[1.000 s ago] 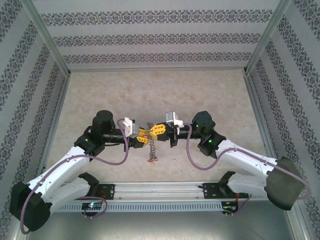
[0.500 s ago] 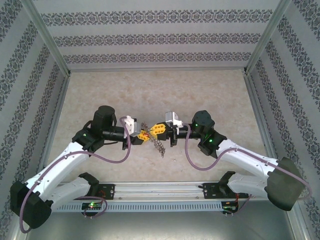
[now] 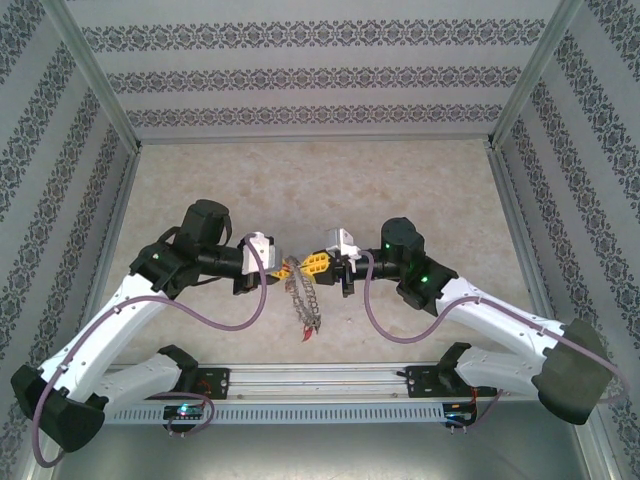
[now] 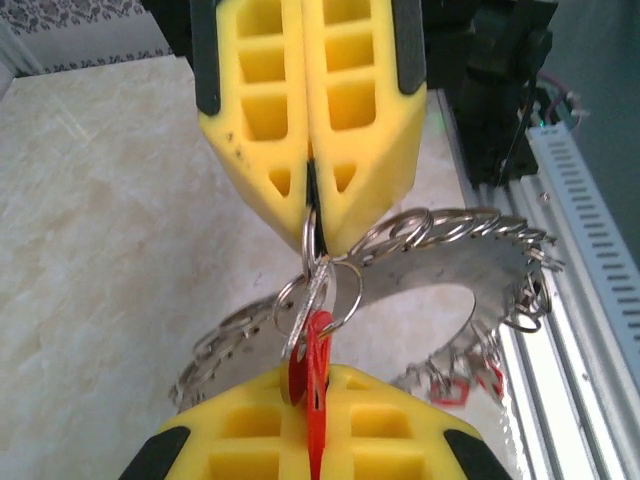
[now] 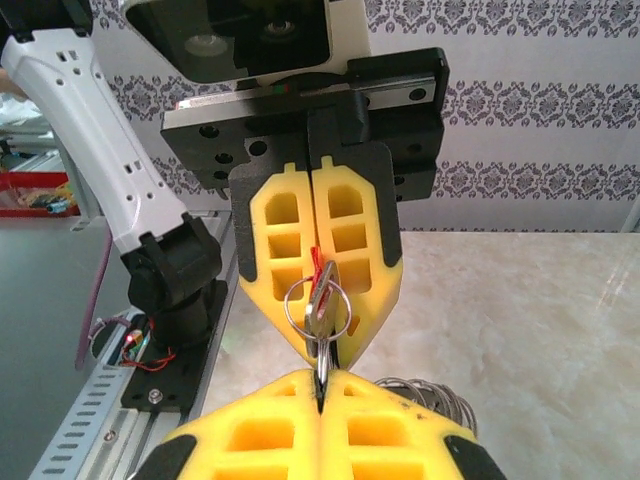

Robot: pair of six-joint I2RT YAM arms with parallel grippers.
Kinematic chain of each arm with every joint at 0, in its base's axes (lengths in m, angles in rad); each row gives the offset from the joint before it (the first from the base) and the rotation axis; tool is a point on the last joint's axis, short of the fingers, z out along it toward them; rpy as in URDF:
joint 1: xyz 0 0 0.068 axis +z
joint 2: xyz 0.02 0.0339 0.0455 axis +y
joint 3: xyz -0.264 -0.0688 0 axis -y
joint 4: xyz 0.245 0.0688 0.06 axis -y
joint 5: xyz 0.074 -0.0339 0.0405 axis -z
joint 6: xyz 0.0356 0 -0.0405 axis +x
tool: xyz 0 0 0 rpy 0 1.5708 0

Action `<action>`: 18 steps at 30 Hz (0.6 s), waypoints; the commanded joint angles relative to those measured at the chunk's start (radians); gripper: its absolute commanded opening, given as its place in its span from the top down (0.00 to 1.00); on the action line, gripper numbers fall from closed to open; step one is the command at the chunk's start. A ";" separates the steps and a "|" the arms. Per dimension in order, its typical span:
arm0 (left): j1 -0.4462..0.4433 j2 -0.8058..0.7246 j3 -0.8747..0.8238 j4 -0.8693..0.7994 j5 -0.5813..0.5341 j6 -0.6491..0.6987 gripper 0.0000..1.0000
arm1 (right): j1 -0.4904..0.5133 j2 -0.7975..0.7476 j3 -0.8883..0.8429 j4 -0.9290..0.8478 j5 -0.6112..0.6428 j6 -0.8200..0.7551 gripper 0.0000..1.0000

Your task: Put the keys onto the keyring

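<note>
Left gripper (image 3: pixel 289 267) pinches red-tagged key (image 4: pixel 312 352); right gripper (image 3: pixel 313 263) pinches same key's top loop — braced both ends for threading. Keyring (image 4: pixel 450 262) hangs below them, centre frame — keys (image 3: pixel 303 302) strung on.

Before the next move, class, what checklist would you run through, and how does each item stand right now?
1. Left gripper shut on the red-tagged key: ok.
2. Right gripper shut on the small ring: ok.
3. The two grippers tip to tip with a gap between them: ok.
4. Keyring hanging clear of the table: ok.
5. Red-tagged key threaded onto the keyring: cannot tell.
</note>
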 commanded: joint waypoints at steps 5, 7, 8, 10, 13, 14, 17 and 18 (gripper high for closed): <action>-0.014 0.014 0.095 -0.162 -0.129 0.165 1.00 | 0.016 -0.006 0.043 -0.084 0.012 -0.089 1.00; -0.021 0.026 0.121 -0.179 -0.152 0.193 1.00 | 0.024 0.003 0.049 -0.104 0.027 -0.111 1.00; -0.026 0.034 0.133 -0.189 -0.169 0.209 1.00 | 0.028 0.009 0.051 -0.113 0.036 -0.121 1.00; -0.036 0.051 0.158 -0.222 -0.206 0.249 1.00 | 0.030 0.018 0.050 -0.121 0.054 -0.132 1.00; -0.056 0.085 0.193 -0.264 -0.284 0.306 1.00 | 0.030 0.022 0.044 -0.131 0.080 -0.146 1.00; -0.065 0.097 0.203 -0.275 -0.310 0.328 1.00 | 0.030 0.024 0.041 -0.134 0.094 -0.151 1.00; -0.094 0.128 0.236 -0.302 -0.381 0.399 1.00 | 0.031 0.029 0.032 -0.138 0.140 -0.154 1.00; -0.104 0.138 0.246 -0.308 -0.406 0.422 1.00 | 0.032 0.032 0.028 -0.135 0.149 -0.152 1.00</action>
